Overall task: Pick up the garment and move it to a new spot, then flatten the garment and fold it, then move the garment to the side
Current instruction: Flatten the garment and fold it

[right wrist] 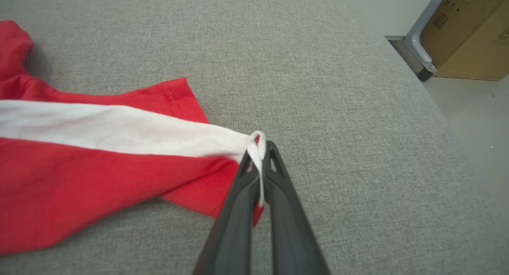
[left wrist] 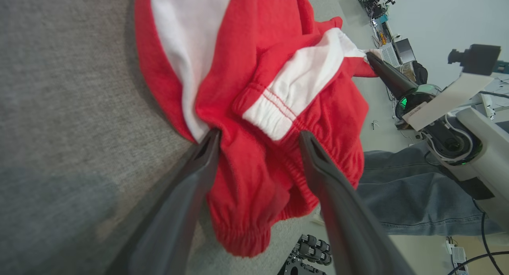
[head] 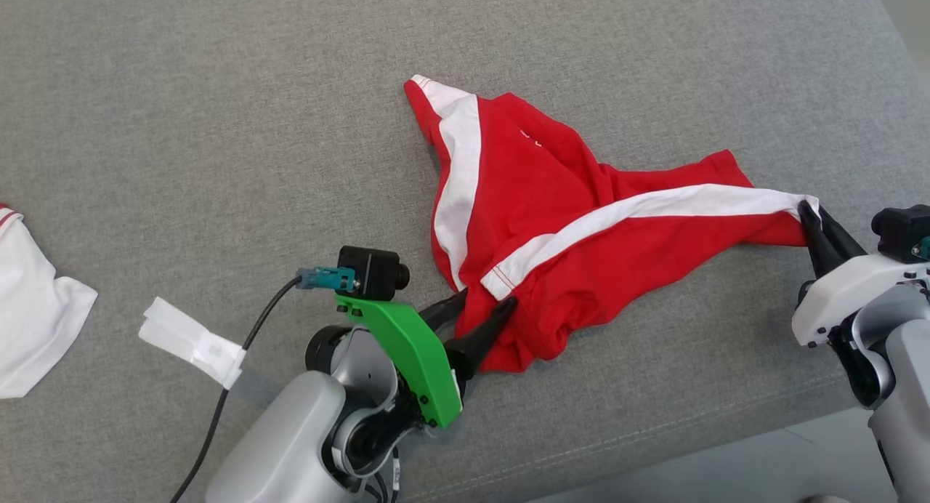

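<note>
Between fingers of wide-open left gripper (head: 487, 300): waistband of red shorts (head: 545, 198). Right gripper (head: 805, 209) clamps leg hem. Likely flattening; left must close next.

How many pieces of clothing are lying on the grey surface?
2: the red garment in the middle, and a white garment at the left edge, partly out of frame.

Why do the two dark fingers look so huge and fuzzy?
Left wrist view: the two long dark fingers sit close to the wide lens, so they loom soft; the room behind bends. Right wrist view: the red-and-white cloth garment looks sharp, evenly lit. Head view: faint shadows.
</note>
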Controlling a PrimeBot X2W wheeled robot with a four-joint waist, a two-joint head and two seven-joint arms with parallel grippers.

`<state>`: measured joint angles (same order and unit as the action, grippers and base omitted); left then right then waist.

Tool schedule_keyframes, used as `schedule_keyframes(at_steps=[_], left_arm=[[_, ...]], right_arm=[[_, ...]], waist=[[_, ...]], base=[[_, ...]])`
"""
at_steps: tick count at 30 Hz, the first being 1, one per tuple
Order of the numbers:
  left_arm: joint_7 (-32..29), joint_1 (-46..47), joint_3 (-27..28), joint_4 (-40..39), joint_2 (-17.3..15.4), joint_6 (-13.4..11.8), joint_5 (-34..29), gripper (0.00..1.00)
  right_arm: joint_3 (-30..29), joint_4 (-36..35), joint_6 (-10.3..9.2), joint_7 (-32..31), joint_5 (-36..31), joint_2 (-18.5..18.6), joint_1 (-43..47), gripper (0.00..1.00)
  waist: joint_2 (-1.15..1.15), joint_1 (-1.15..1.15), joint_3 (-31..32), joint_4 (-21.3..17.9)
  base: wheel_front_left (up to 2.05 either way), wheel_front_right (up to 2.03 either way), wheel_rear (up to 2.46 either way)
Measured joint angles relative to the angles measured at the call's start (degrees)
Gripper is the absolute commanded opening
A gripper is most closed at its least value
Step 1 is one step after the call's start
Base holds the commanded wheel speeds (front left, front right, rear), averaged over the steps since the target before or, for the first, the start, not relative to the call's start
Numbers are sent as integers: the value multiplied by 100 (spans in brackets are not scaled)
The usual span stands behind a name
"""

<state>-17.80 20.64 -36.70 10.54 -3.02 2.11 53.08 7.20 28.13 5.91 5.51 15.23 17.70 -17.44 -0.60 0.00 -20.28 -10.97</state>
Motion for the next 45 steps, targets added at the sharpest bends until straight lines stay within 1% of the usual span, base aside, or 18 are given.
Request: schedule_keyframes(at_steps=[3,4,11,15,23,31,40,45], left_arm=[[-29,124,-11,-29,0,25,10,100],[-29,171,-16,-38,0,35,8,100],[-88,247,-75,-200,1,35,-64,100],[-137,246,-70,-230,1,32,36,100],[-334,136,-66,-129,8,-151,539,100],[-343,109,-32,-101,11,-321,684,100],[-383,127,-30,-58,12,-411,833,100],[-383,173,-43,-169,12,-417,1089,100]], right_arm=[[-42,29,-11,12,19,0,26,0],[-66,45,-55,36,46,2,43,0],[-109,74,-56,51,89,44,76,0],[-66,75,-54,51,89,31,93,0],[-5,68,-53,49,89,30,93,0],[54,57,-51,49,89,-2,90,0],[60,69,-51,52,89,-54,88,0],[59,81,-52,60,89,-59,88,0]], waist=[[0,0,22,24],[0,0,34,40],[0,0,109,191],[0,0,132,254],[0,0,102,258],[0,0,20,160],[0,0,-43,71],[0,0,-55,45]], base=[[0,0,0],[0,0,0],[0,0,0],[0,0,0],[0,0,0],[0,0,0],[0,0,0],[0,0,0]])
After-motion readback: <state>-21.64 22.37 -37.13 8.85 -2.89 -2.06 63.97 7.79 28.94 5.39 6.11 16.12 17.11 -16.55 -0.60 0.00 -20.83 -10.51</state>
